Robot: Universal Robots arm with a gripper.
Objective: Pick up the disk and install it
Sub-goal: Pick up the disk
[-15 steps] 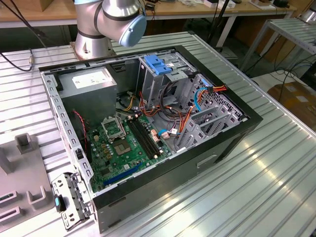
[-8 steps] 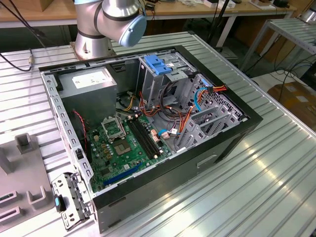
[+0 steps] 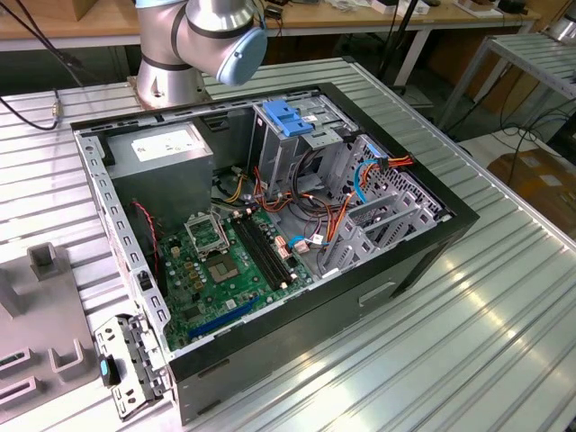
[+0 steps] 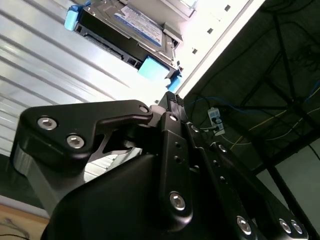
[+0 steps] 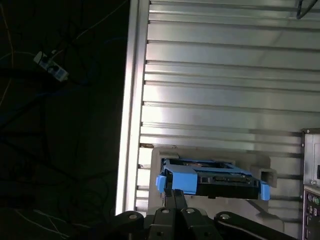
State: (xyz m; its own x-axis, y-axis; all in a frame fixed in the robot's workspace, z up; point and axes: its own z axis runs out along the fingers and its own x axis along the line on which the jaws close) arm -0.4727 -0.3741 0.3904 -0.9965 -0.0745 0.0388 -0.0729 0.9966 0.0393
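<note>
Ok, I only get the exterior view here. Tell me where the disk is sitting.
Observer: In both wrist views the disk stands in a pale holder on the ribbed table, close to the table's edge.
Operator: Now give me the tool's position.
Observer: The tool is near the disk's blue side rail. In the second wrist view a strip of bright table separates them.
Operator: Report which face is up.
Observer: The connector end faces up; the white and blue label faces sideways.
</note>
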